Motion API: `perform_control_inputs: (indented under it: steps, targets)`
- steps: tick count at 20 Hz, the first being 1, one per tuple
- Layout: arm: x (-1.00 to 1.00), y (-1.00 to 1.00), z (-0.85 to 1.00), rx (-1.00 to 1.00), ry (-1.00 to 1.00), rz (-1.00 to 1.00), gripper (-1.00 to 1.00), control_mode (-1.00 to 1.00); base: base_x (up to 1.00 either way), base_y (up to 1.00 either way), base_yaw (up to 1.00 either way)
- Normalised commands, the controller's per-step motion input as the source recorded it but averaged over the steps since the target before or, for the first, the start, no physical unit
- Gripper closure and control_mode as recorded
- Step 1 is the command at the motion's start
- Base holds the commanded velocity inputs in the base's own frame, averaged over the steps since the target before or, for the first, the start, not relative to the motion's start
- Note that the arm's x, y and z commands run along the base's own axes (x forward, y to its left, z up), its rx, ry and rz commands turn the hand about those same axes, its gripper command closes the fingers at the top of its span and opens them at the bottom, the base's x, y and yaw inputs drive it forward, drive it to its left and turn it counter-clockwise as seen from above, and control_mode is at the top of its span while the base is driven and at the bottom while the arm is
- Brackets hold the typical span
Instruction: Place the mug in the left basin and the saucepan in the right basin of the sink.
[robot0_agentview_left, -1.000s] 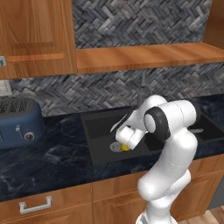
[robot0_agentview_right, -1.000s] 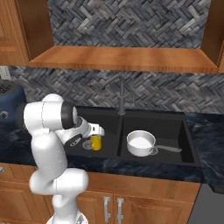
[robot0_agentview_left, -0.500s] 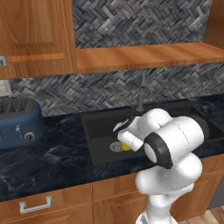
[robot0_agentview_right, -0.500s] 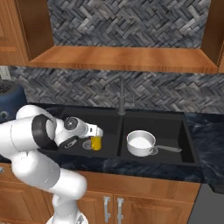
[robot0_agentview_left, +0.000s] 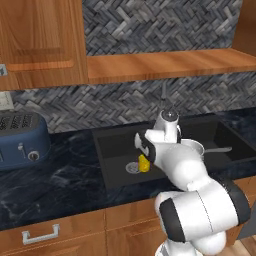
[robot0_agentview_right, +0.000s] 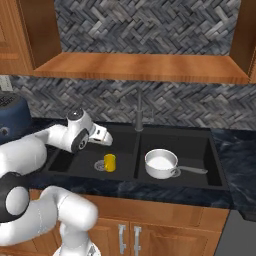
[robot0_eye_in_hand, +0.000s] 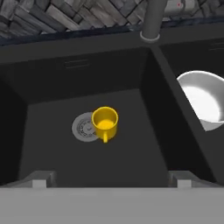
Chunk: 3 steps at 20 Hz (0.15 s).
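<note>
Mug (robot0_eye_in_hand: 105, 123) sat upright in the left basin (robot0_eye_in_hand: 48, 153) beside the drain (robot0_eye_in_hand: 84, 127), directly below the gripper (robot0_eye_in_hand: 109, 180), which was spread wide and held nothing.

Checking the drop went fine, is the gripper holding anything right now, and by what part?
Nothing. The gripper is open above the mug, which stands free in the left basin.
</note>
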Motion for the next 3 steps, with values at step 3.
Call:
perform_control_inputs:
  steps: [3]
  targets:
    - [-0.23,-0.02,0.43,0.14,0.11,0.0,-1.0,-1.0,0.0,0.0,0.0]
